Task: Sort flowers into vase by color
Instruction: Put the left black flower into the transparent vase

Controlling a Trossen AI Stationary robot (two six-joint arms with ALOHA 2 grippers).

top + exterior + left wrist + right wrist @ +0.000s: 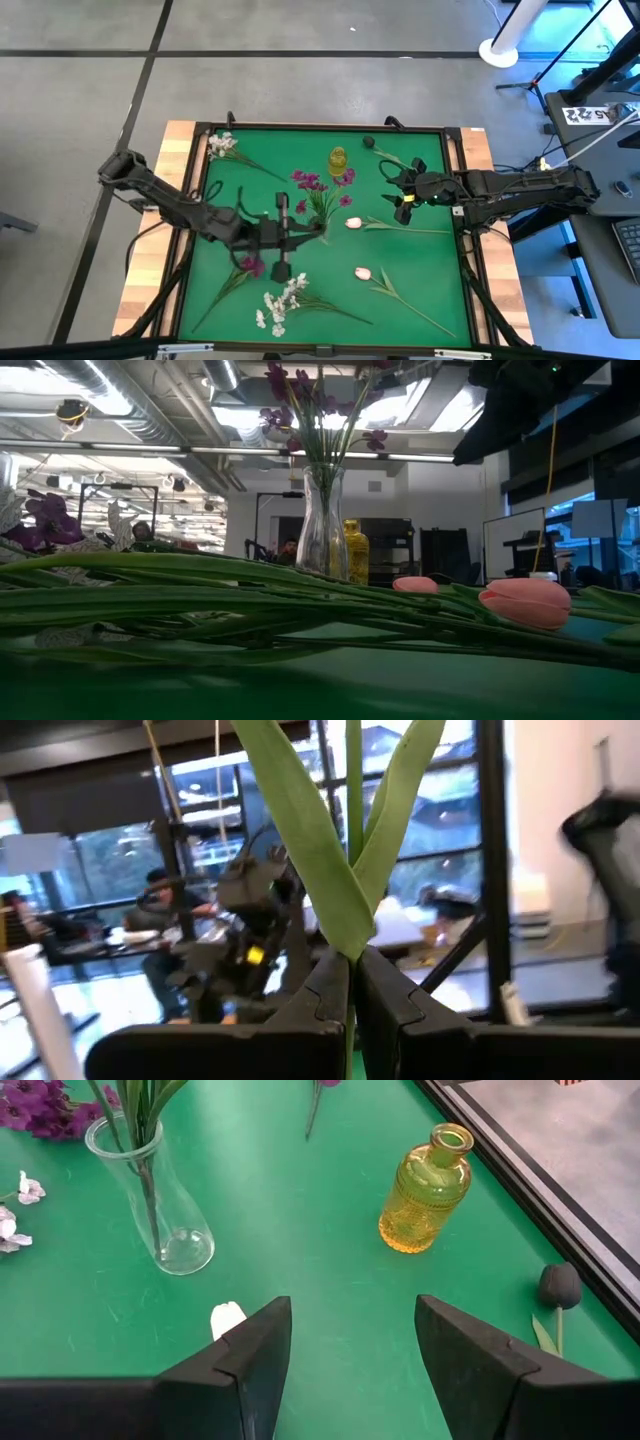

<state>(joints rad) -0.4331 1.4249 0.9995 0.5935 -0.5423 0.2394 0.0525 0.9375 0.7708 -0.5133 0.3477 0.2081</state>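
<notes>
A clear glass vase (322, 208) (322, 525) (150, 1200) holds magenta-purple blossoms (318, 183) on green stems. A yellow vase (337, 160) (425, 1190) stands behind it. My left gripper (314, 232) (352, 995) sits at the clear vase's near side, shut on a leafy green stem. My right gripper (400, 196) (352, 1350) hovers open to the vase's right, touching nothing. Lying on the mat are white clusters (222, 145) (280, 305), a purple sprig (250, 265), two tulip buds (353, 223) (363, 272) and a dark bloom (368, 143) (560, 1285). My left gripper pinches the green stem (352, 945) between its two fingers, just below where two long leaves branch off. The fingers come in level from the table's left and lie across the stem. The stem stands upright in the hold. Its blossom and lower end are out of the wrist view.
The green mat (420, 290) is framed by a dark raised rim (460, 170). Stems and tulip buds (525, 600) lie across the mat's near part. Bare mat (300, 1230) lies between the two vases. People sit in the room beyond the table.
</notes>
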